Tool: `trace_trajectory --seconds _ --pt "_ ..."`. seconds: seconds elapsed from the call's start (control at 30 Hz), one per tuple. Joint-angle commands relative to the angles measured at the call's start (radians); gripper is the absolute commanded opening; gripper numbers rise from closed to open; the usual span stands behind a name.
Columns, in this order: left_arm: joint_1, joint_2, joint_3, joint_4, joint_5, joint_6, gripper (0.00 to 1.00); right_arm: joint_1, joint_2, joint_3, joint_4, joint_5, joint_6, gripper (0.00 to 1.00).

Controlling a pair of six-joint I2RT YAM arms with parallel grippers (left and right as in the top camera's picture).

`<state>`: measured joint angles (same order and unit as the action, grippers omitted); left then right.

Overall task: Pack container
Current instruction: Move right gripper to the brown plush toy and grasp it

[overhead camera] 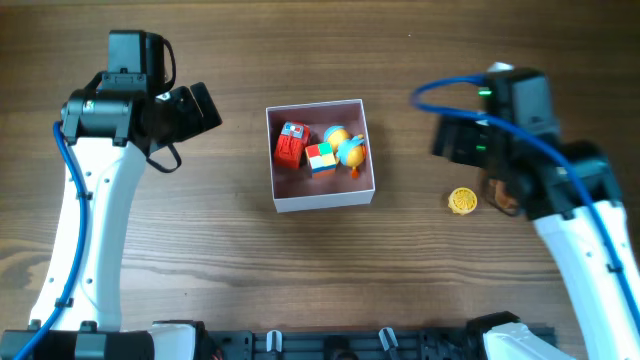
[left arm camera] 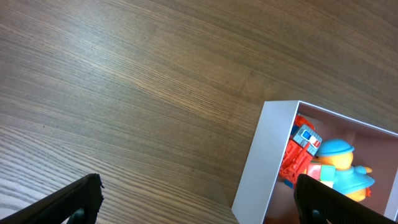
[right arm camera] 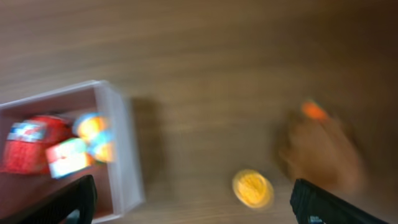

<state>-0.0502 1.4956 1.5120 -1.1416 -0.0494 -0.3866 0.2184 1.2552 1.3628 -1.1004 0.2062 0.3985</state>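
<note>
The container point(overhead camera: 322, 201), a white-walled square box with a pink inside, sits mid-table and holds a red toy point(overhead camera: 291, 144), a multicoloured cube point(overhead camera: 321, 158) and a blue-and-yellow duck toy point(overhead camera: 347, 148). It also shows in the left wrist view point(left arm camera: 261, 162) and the right wrist view point(right arm camera: 124, 155). A round yellow toy point(overhead camera: 462, 201) lies on the table right of the box, also seen in the right wrist view point(right arm camera: 252, 188). A brown toy point(right arm camera: 323, 149) with an orange tip lies beside it. My left gripper point(left arm camera: 199, 202) is open and empty left of the box. My right gripper point(right arm camera: 193, 202) is open and empty above the yellow toy.
The wooden table point(overhead camera: 400, 280) spreads all round the box. The right arm point(overhead camera: 590, 230) hangs over the brown toy in the overhead view. The right wrist view is blurred.
</note>
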Motion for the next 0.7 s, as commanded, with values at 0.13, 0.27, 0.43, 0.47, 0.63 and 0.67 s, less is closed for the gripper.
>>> trace_trajectory --seconds 0.13,0.27,0.43,0.47,0.63,0.67 --pt "0.002 -0.003 -0.004 0.000 0.016 0.016 1.00 -0.420 0.088 -0.041 -0.044 -0.113 -0.124 1.00" --pt "0.002 -0.003 -0.004 0.000 0.016 0.016 1.00 -0.516 0.243 -0.041 -0.023 -0.114 -0.294 1.00" --pt "0.002 -0.003 -0.004 0.000 0.015 0.016 1.00 -0.537 0.440 -0.041 -0.013 -0.111 -0.319 1.00" --pt "0.002 -0.003 -0.004 0.000 0.015 0.016 1.00 -0.537 0.476 -0.042 -0.013 -0.110 -0.319 1.00" --pt "0.002 -0.003 -0.004 0.000 0.016 0.016 1.00 -0.537 0.612 -0.042 -0.007 -0.138 -0.317 1.00" --pt "0.002 -0.003 -0.004 0.000 0.016 0.016 1.00 -0.537 0.628 -0.042 -0.007 -0.141 -0.317 1.00"
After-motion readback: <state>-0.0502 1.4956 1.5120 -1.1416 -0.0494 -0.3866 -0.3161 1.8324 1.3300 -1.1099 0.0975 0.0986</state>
